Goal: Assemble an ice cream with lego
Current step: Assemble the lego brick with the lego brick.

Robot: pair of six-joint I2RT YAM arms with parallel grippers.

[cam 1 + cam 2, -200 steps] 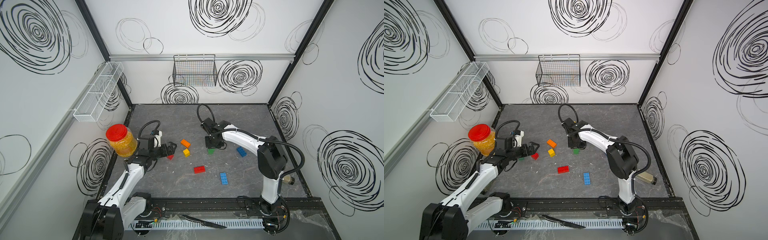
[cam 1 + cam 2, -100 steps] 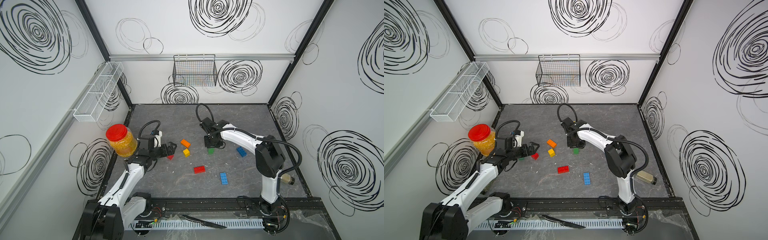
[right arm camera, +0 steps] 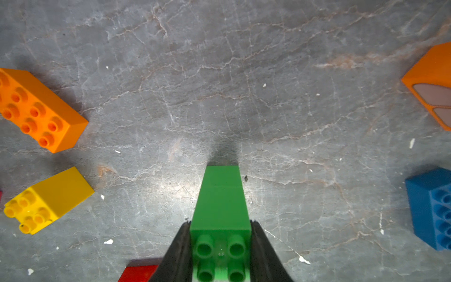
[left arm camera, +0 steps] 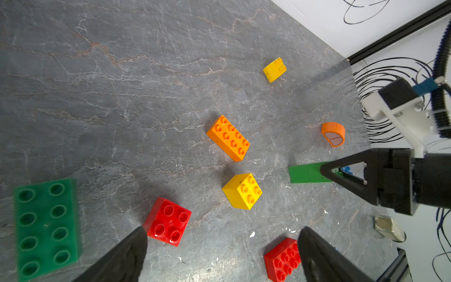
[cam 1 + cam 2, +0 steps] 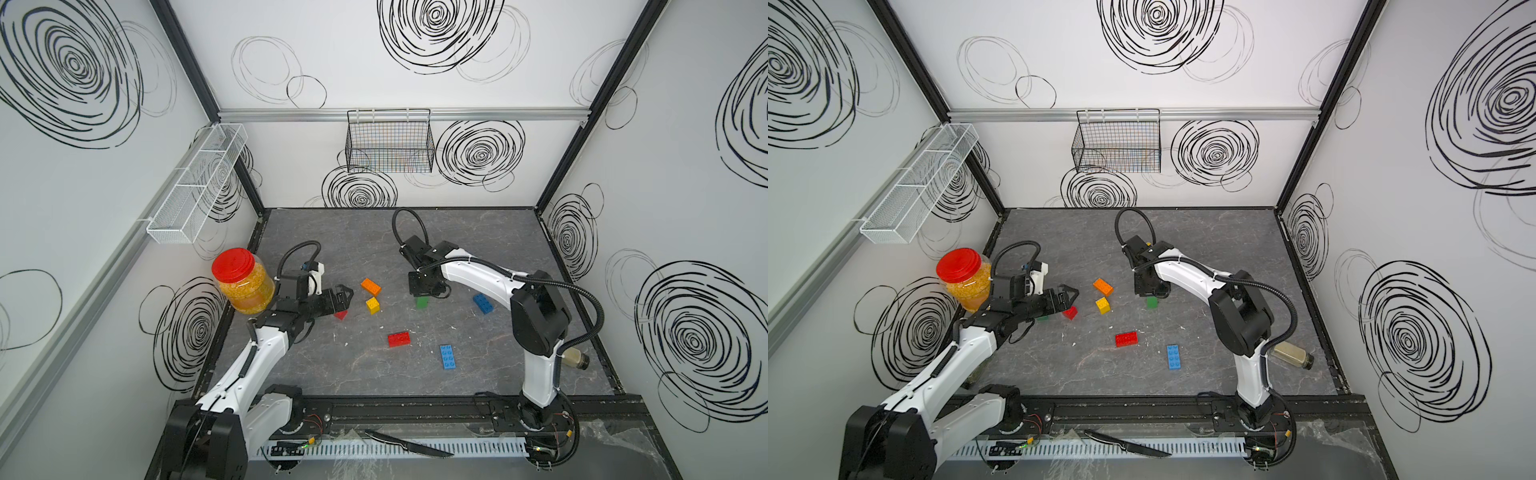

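Note:
The lego bricks lie scattered on the grey table. My right gripper (image 5: pixel 424 289) (image 3: pixel 220 222) is shut on a tall green brick stack (image 5: pixel 422 302) (image 3: pixel 220 195) that stands upright, its lower end at the table. My left gripper (image 5: pixel 347 297) (image 4: pixel 222 230) hangs open above the table, with a small red brick (image 5: pixel 340 315) (image 4: pixel 168 221) by one fingertip and a longer red brick (image 4: pixel 281 258) by the other. An orange brick (image 5: pixel 370 286) and a yellow brick (image 5: pixel 372 305) lie between the two grippers, and a rounded orange piece (image 4: pixel 333 133) lies beyond the right one.
A red-lidded jar (image 5: pixel 243 280) stands at the left edge behind my left arm. A flat green brick (image 4: pixel 46 227), a red brick (image 5: pixel 399 338) and two blue bricks (image 5: pixel 447 356) (image 5: pixel 483 303) lie about. A bottle (image 5: pixel 575 359) lies by the right arm's base, a knife (image 5: pixel 407 446) on the front rail.
The right arm's elbow has shifted slightly to the left while its gripper stays shut on the green stack. The left arm has not moved.

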